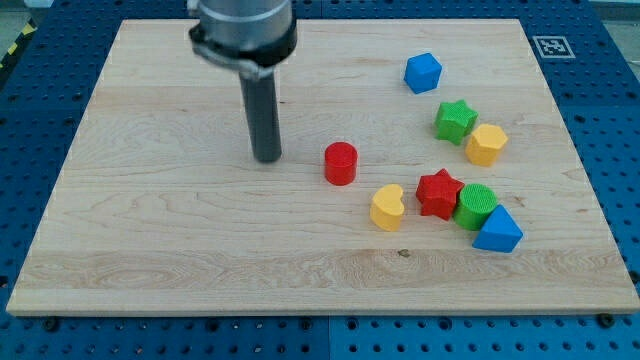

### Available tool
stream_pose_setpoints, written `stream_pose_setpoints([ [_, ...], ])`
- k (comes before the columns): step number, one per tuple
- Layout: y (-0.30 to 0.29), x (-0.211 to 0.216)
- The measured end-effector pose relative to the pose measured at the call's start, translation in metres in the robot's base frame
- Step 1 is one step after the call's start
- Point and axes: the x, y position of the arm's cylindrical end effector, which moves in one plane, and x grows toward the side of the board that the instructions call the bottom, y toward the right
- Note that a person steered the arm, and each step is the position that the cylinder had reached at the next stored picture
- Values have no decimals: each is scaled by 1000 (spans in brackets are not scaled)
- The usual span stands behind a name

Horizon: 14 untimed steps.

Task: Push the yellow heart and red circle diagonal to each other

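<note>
The red circle stands near the board's middle. The yellow heart lies just below and to the right of it, a small gap between them. My tip rests on the board to the left of the red circle, about a block's width away from it, touching no block. The rod rises from it to the arm's grey end at the view's top.
A red star, a green circle and a blue triangle cluster right of the heart. A blue cube, a green star and a yellow hexagon lie at upper right. The wooden board ends on all sides.
</note>
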Motion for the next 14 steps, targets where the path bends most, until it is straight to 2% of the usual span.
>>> stream_pose_setpoints([
  [1, 17, 47],
  [4, 158, 46],
  [5, 163, 47],
  [7, 74, 47],
  [10, 77, 44],
  [14, 86, -6],
])
